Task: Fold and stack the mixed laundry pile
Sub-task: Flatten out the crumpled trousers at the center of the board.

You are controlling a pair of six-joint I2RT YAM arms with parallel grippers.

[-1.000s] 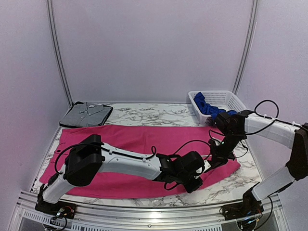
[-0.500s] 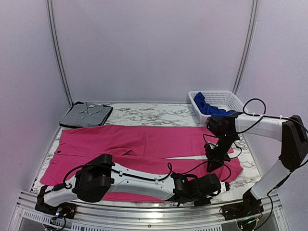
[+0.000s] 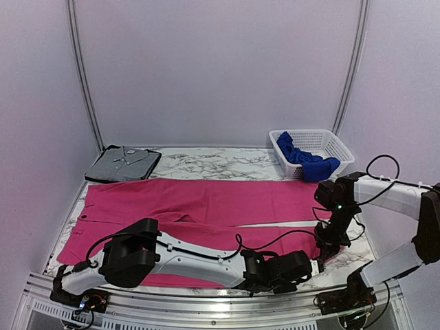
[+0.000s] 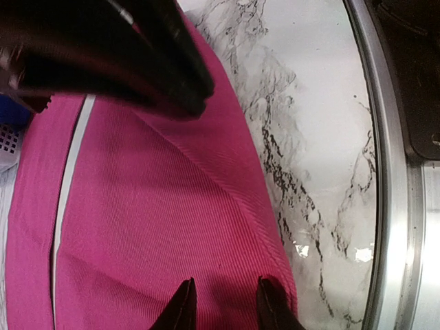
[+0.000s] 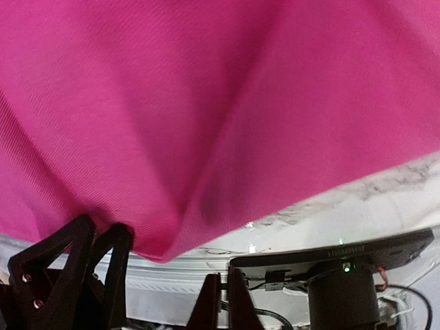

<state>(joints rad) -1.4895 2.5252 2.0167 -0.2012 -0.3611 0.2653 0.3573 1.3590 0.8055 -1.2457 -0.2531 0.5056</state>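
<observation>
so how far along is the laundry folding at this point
Done: little. The pink garment lies spread flat across the table, not yet folded small. In hand: both claws sit at its near right corner, the left claw open over the hem, the right claw shut beside it. Left: fold the pink, take the blue garment from the basket, fold it, stack both.

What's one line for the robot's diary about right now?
stage: folding magenta-pink garment | left pincer: open at its near edge | right pincer: shut by its right end | blue garment: in white mesh basket
</observation>
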